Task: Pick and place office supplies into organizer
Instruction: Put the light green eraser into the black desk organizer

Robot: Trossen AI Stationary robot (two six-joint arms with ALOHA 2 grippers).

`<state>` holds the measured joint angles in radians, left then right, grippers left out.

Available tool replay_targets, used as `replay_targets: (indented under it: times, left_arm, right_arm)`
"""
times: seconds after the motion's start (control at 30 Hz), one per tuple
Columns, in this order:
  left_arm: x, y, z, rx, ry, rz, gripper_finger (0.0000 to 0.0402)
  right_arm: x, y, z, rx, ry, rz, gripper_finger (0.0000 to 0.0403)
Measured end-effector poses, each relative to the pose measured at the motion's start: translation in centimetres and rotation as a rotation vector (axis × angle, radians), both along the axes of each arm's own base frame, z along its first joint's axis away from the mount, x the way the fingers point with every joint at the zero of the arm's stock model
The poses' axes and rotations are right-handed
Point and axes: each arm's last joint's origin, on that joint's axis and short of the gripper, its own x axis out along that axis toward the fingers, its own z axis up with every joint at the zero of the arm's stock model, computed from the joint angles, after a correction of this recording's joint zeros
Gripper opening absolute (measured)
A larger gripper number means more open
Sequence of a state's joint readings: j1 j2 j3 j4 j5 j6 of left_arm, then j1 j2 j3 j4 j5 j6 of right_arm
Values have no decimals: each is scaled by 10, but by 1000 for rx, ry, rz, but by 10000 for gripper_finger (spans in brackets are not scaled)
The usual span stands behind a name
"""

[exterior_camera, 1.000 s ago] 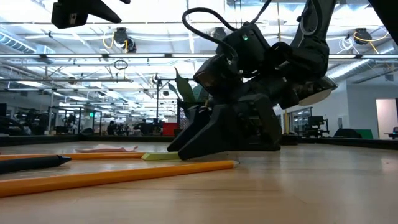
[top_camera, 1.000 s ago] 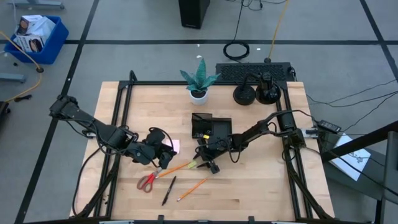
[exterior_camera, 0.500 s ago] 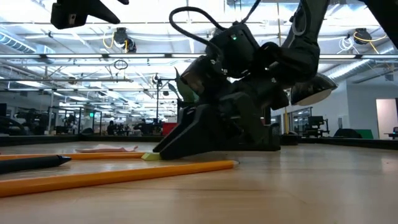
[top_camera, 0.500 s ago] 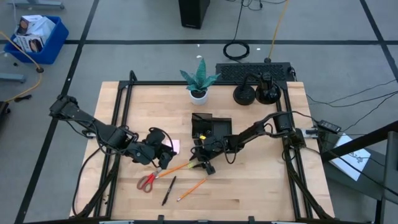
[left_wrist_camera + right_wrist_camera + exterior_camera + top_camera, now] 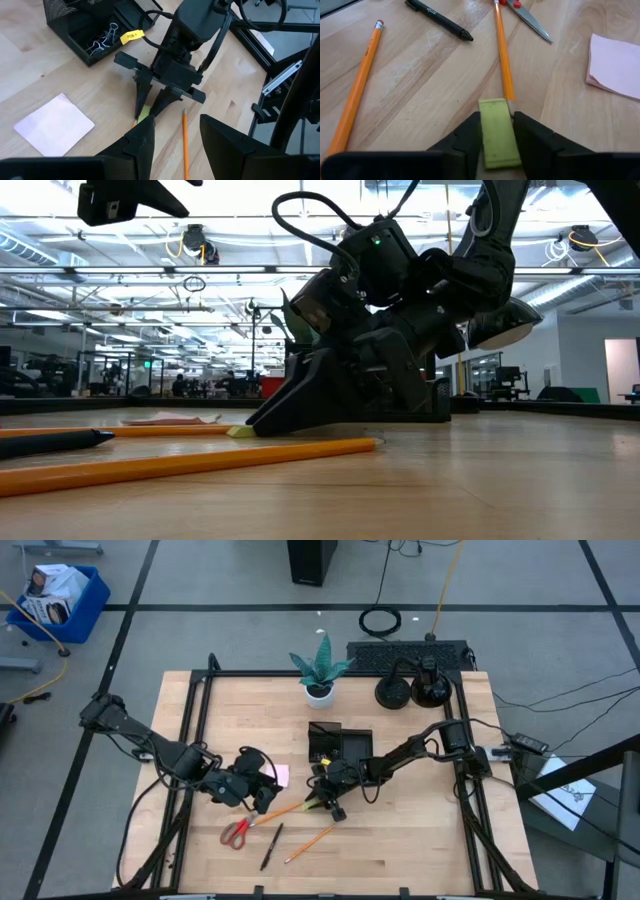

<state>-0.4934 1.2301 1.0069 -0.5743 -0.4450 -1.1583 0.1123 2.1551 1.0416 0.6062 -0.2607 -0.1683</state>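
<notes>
Right gripper point(image 5: 496, 131) has slid down over the yellow-green eraser point(image 5: 495, 131) since a second ago, and now its fingers pinch in on both sides of it on the table, just in front of the organizer point(image 5: 338, 743). Left gripper point(image 5: 174, 137) hovers partly open nearby, holding nothing, beside the pink sticky-note pad point(image 5: 54, 124).

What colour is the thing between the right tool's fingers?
Yellow-green: the eraser between the right tool's fingers, clearest in the right wrist view.
</notes>
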Motion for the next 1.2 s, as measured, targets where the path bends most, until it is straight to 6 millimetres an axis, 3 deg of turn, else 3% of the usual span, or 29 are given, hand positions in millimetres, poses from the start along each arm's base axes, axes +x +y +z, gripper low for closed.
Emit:
replay_targets:
  times: [0.23, 0.9, 1.2]
  left_arm:
    - [0, 0, 0, 4, 5, -1, 161]
    - [-1, 0, -1, 33, 12, -25, 161]
    - [-1, 1, -1, 36, 17, -25, 161]
  right_arm:
    - [0, 0, 0, 36, 15, -25, 61]
    - [5, 0, 9, 141, -57, -81, 66]
    - [5, 0, 32, 139, -105, -94, 65]
